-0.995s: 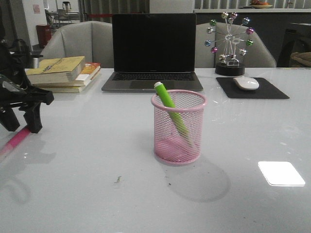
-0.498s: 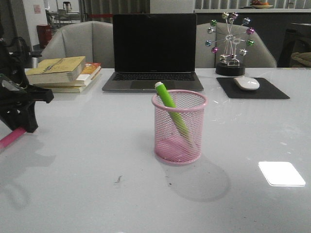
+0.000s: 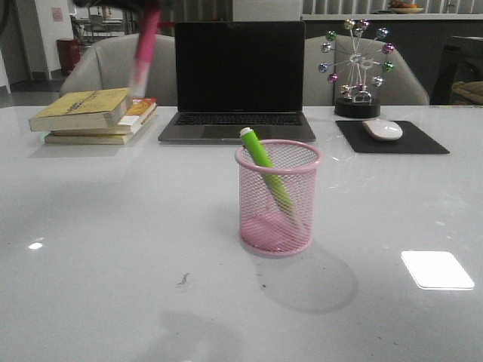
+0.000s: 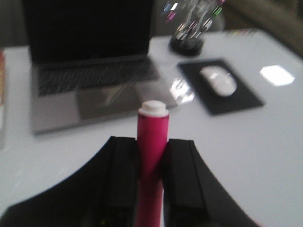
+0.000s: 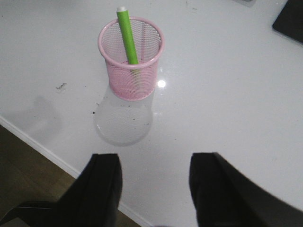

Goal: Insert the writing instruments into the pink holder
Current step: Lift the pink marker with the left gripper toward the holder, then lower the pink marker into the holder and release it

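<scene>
Two pens and one holder show. The pink holder (image 3: 278, 197) stands upright near the middle of the white desk (image 3: 113, 241), with bare desk on every side of it, and it sits well back from the desk's near edge in the right wrist view. One green pen (image 3: 266, 170) leans inside it, its whitish end above the rim. The magenta pen (image 4: 152, 142) is clamped between the closed jaws of the left gripper (image 4: 151, 163), whitish end pointing away from the gripper; in the front view it hangs blurred high above the stack of books (image 3: 94, 113). The right gripper (image 5: 154, 189) hovers above the desk edge, jaws spread wide, holding nothing.
</scene>
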Controlling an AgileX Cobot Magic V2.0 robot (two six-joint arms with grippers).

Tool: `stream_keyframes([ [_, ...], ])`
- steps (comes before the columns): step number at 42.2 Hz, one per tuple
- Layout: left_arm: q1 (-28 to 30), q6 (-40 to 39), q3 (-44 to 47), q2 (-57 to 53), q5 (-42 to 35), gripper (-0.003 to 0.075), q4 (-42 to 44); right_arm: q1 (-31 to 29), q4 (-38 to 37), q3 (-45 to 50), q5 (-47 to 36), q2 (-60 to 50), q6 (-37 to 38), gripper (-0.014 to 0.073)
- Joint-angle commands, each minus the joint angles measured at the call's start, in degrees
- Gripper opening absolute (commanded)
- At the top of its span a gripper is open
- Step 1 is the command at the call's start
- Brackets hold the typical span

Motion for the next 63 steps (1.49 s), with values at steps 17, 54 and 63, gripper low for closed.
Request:
stream_keyframes([
  [17,-17.73,-0.43,0.79,15.51,-40.87,0.0094,-1.34,0.04,-0.42,-1.38,-4.99,-0.44,-0.52,0.0449],
  [54,-17.44,11.0,-1.25,-3.28,12.02,0.0458,-0.01,0.04,-0.86,-1.38,-4.9,-4.56,-0.46,0.0449],
  [63,-17.44,10.64,-1.25,-19.55,37.07,0.0458,4.71,0.04,-0.46,-1.32,-2.21,-11.18,-0.46,0.0449],
])
